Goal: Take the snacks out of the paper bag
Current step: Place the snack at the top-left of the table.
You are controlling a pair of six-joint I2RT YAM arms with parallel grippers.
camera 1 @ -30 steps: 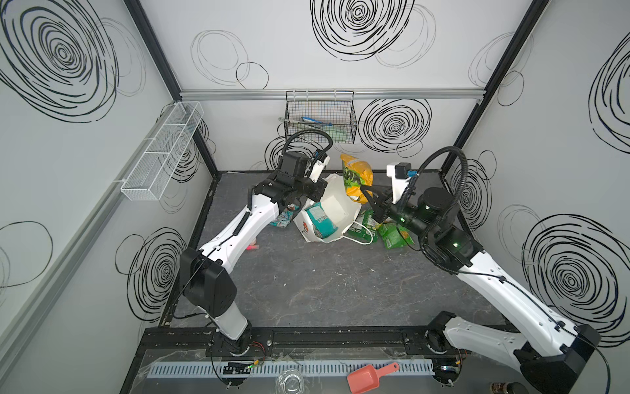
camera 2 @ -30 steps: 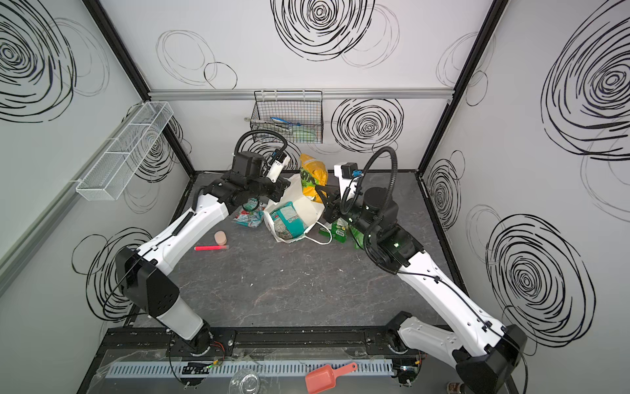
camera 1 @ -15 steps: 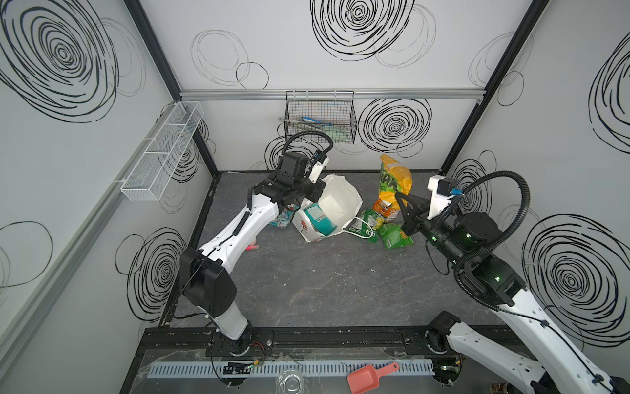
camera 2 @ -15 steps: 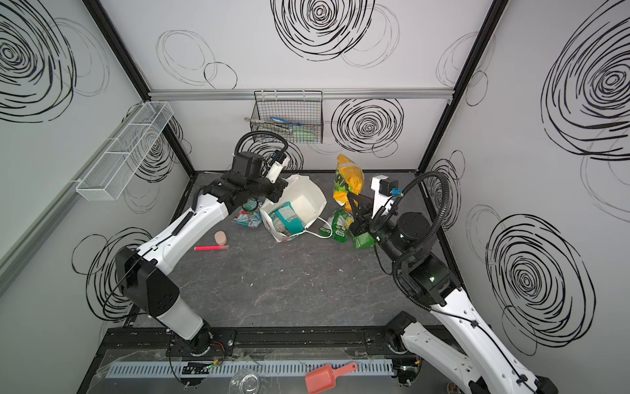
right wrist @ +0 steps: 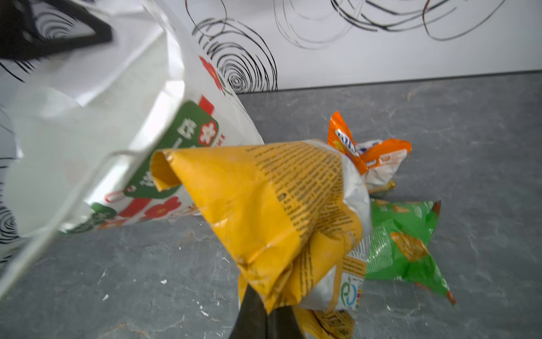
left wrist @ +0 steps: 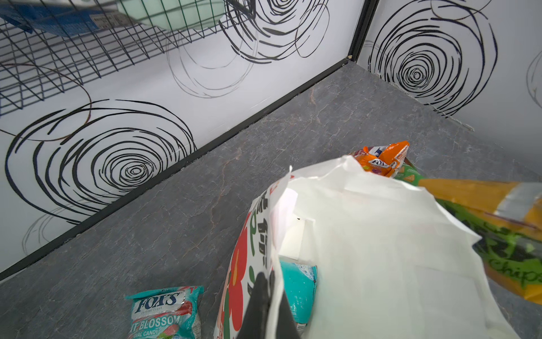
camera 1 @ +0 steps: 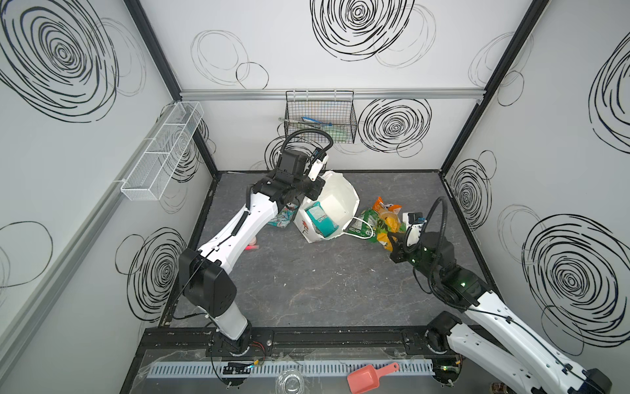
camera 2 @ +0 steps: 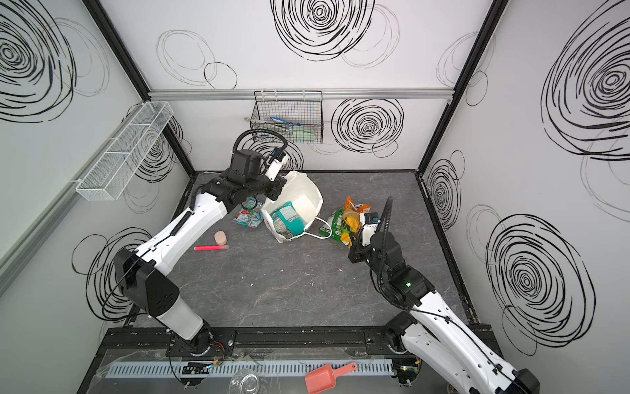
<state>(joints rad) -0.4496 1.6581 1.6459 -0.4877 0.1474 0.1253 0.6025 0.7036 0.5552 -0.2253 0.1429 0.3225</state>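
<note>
The white paper bag (camera 1: 335, 204) lies tipped with its mouth up. My left gripper (left wrist: 268, 293) is shut on its rim at the left side. A teal snack packet (camera 1: 320, 218) lies inside the bag. Another teal-white packet (left wrist: 167, 311) lies on the floor left of the bag. My right gripper (right wrist: 264, 305) is shut on a crumpled yellow packet (right wrist: 264, 205), held just right of the bag over a green packet (right wrist: 401, 240). Beyond them lies an orange packet (right wrist: 372, 155). In a top view the right gripper (camera 2: 356, 245) sits at the near end of that pile.
A pink marker (camera 2: 211, 248) and a peach cylinder (camera 2: 220, 237) lie on the floor under my left arm. A wire basket (camera 1: 320, 117) hangs on the back wall, a white mesh shelf (camera 1: 160, 153) on the left wall. A pink scoop (camera 1: 368, 377) lies outside the front rail.
My right arm has drawn the yellow packet away from the bag's mouth, to the right and nearer, down by the green and orange packets. The left gripper keeps its hold on the bag.
</note>
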